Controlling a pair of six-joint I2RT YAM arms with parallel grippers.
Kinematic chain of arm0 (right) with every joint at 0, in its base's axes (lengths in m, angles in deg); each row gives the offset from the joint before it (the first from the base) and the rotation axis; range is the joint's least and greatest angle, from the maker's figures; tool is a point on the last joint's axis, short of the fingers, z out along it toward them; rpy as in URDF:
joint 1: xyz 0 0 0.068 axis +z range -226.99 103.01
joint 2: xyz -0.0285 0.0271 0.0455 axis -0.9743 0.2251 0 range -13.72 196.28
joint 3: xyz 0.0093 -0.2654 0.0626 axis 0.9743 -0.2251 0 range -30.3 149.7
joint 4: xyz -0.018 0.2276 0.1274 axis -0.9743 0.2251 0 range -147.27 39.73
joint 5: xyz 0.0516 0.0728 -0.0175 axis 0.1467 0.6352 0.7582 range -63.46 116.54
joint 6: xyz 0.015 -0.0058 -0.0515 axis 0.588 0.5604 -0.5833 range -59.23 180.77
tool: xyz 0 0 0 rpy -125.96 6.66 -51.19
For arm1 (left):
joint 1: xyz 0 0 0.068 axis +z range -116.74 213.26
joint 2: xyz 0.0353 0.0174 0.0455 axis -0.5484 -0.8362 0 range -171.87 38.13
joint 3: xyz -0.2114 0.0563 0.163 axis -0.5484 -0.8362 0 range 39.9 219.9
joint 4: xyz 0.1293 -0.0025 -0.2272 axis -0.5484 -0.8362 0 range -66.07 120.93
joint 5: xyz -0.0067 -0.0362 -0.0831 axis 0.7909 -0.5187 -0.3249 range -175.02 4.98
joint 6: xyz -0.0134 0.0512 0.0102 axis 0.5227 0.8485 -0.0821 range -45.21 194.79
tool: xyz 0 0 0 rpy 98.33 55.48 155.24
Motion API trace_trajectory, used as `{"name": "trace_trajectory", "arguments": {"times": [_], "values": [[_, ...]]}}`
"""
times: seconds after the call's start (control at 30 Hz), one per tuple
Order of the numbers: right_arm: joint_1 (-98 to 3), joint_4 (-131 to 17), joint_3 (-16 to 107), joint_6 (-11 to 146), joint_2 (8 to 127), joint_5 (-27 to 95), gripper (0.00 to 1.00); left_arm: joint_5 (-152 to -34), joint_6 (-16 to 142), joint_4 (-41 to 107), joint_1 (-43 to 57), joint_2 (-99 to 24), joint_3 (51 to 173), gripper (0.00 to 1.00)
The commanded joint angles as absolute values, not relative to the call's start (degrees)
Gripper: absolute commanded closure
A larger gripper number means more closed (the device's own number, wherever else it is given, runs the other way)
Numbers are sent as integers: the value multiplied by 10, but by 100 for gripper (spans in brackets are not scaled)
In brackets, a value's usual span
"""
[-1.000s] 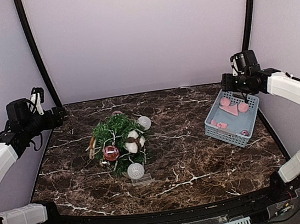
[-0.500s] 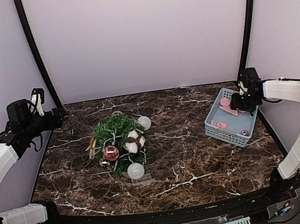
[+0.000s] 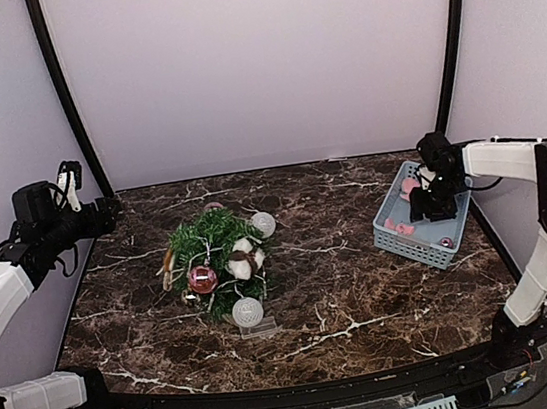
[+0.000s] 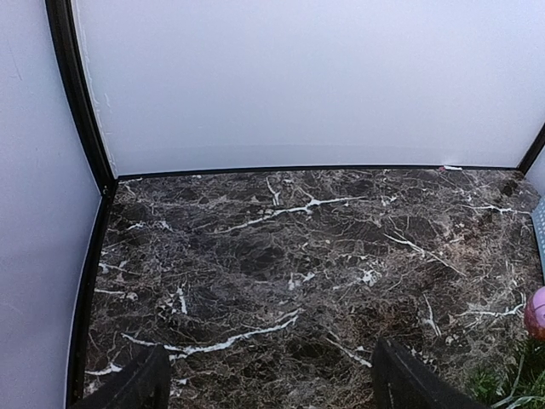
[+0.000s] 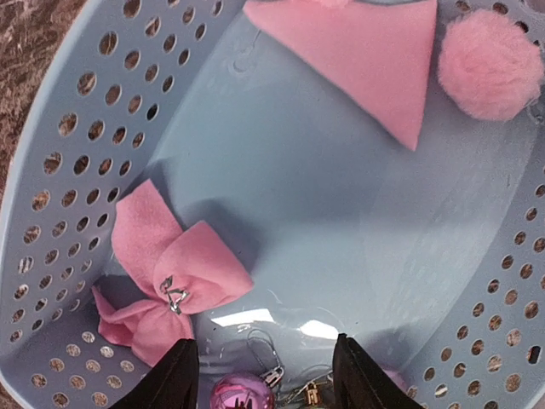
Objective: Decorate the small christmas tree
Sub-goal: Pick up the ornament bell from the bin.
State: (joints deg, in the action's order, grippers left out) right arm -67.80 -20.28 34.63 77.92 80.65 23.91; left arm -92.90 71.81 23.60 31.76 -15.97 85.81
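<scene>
My right tool (image 5: 264, 341) hangs spread over the pink bauble (image 5: 241, 397) in the basket (image 5: 77, 170), the small christmas tree (image 3: 215, 258) well to its left.

Top external camera: fixed, high behind the arm bases, angled down and forward. It takes in the whole marble table (image 3: 346, 296) from afar.

Left wrist camera: low at the table's 9 o'clock edge, facing across marble to the back wall (image 4: 298, 85). It shares with the top view the small christmas tree (image 4: 519, 383), clipped at frame's 5 o'clock.

Right wrist camera: very close, looking down into the blue basket (image 5: 77, 128), at the table's 3 o'clock.
</scene>
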Motion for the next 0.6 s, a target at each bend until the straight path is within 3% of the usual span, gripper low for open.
{"name": "trace_trajectory", "arguments": {"times": [0.0,0.4,0.57], "values": [[-665,-153,357,786,824,259,44,-939,720,246,320,-147,848,16],[-633,-165,325,799,839,271,36,-940,719,246,320,-138,845,16],[-630,-171,304,803,844,277,44,-939,719,246,320,-136,845,16]]}}
